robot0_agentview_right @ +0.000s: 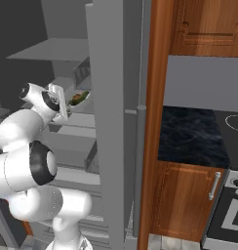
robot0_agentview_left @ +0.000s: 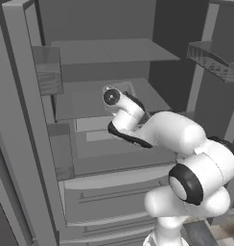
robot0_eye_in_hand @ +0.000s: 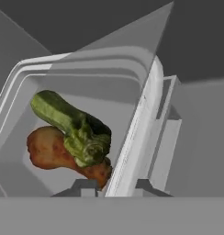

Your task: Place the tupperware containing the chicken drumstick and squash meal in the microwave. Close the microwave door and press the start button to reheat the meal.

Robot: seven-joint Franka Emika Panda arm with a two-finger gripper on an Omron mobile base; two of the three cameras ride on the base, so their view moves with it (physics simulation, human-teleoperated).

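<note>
In the hand view the gripper (robot0_eye_in_hand: 114,187) straddles the right-hand rim of the tupperware (robot0_eye_in_hand: 146,108), its two finger tips set narrowly on either side of that wall and pinching it. Inside the tray the green squash (robot0_eye_in_hand: 72,126) lies across the orange-brown chicken drumstick (robot0_eye_in_hand: 52,151). From the right base view the tray sits on a grey fridge shelf (robot0_agentview_right: 79,118), beside the arm's wrist

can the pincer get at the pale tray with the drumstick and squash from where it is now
Probably yes. In the hand view the pincer straddles the near rim of the pale translucent tupperware tray, one fingertip either side, the rim between. The orange-brown chicken drumstick and dark green squash lie just inside.
</note>
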